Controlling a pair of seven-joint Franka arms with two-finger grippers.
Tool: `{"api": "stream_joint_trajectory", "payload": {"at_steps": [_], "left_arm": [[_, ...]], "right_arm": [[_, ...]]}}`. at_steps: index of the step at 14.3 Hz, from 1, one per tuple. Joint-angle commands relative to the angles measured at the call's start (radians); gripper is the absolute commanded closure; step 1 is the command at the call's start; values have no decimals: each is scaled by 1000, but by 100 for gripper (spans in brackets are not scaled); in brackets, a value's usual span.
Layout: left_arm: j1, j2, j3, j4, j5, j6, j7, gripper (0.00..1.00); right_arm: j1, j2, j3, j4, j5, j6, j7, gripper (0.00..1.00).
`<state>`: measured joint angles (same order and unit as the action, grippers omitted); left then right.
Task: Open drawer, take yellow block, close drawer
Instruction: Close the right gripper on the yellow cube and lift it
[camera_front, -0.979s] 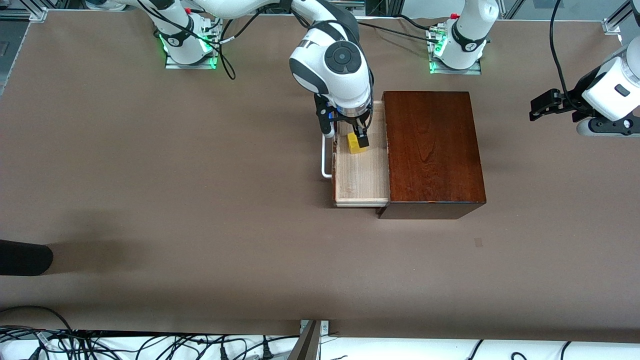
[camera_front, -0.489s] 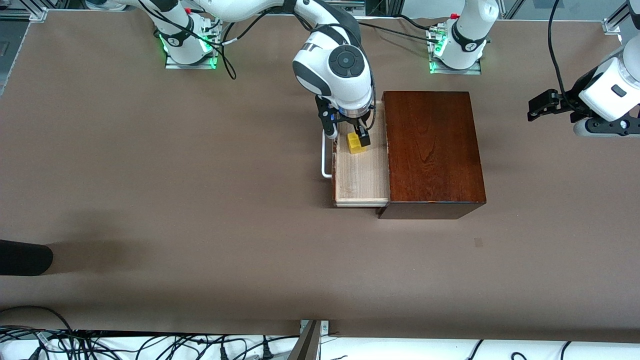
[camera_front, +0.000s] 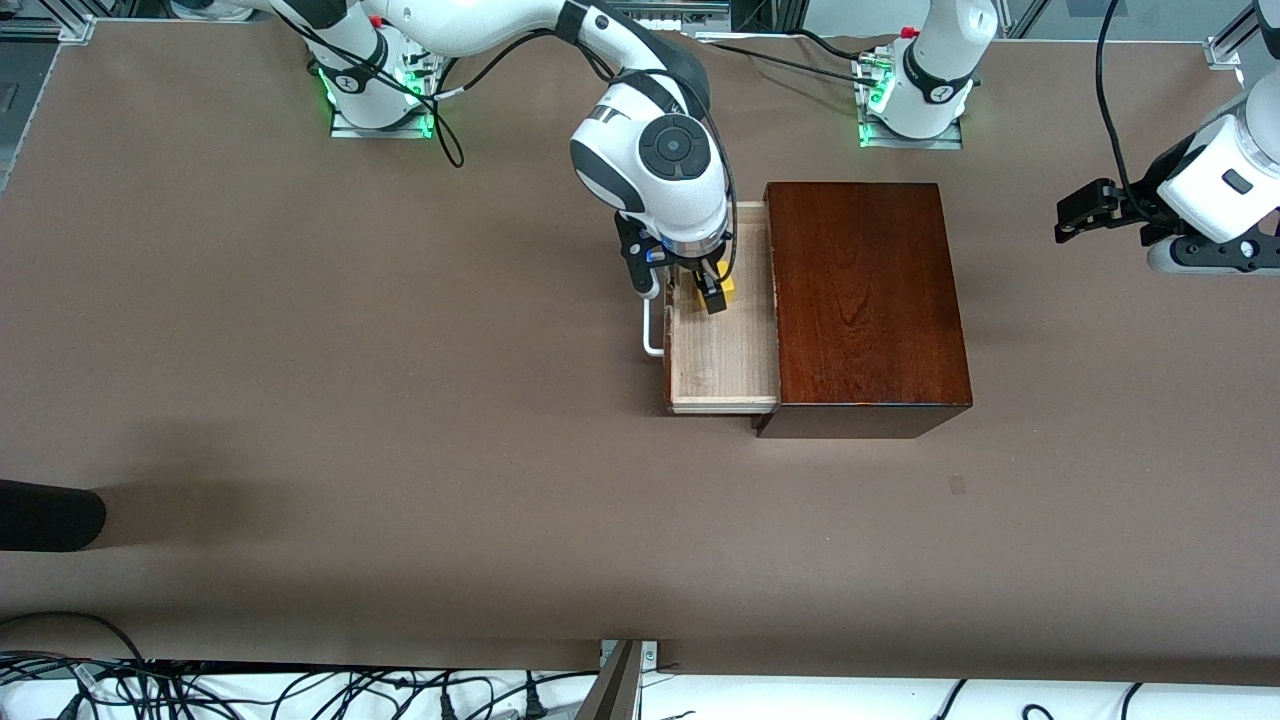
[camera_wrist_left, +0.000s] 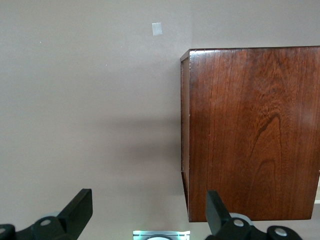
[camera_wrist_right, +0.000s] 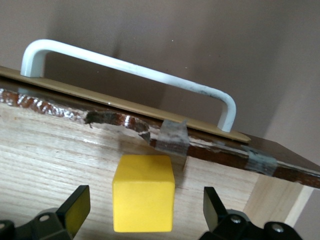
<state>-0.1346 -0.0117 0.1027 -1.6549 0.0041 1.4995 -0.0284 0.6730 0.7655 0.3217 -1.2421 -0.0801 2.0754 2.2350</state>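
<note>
Inside the pulled-out pale wooden drawer (camera_front: 722, 350), I am lining the right gripper (camera_front: 688, 290), jaws spread, around the small bright yellow cube (camera_wrist_right: 143, 192) and should be descending squarely before closing, while the left gripper (camera_front: 1085, 210), also released, is waiting over bare table (camera_front: 400, 400).

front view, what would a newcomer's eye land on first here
Probably the yellow block, bright against the pale open drawer of the dark wooden box mid-table, with the right gripper open around it. Next, the left gripper, open and waiting over the left arm's end of the table.
</note>
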Motion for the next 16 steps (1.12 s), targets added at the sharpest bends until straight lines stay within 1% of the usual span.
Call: {"api": "stream_joint_trajectory", "payload": {"at_steps": [1,9,10,11,12,13,14,16], "left_arm": [[7,-8,-8,-8,13,10,22,0],[7,-10,-8,-8,13,10,22,0],[7,-10,-8,-6,13,10,22,0],[7,-10,-9,-6,13,10,22,0],[7,-10,-8,-6,13,10,22,0],[7,-10,-8,-6,13,10,22,0],[7,-10,-8,-6,13,10,22,0],[7,-10,-8,-6,13,10,22,0]], "right_arm": [[2,6,4,7,13,12,-14,0],[19,54,4,7,10,63,-12,1],[19,52,4,7,6,61,-17,13],[19,52,4,7,6,61,-32,48],[17,51,5,9,8,57,-44,80],[17,51,5,9,8,54,-48,93],[13,49,5,9,8,46,-49,100],[10,41,5,12,8,28,-52,100]]}}
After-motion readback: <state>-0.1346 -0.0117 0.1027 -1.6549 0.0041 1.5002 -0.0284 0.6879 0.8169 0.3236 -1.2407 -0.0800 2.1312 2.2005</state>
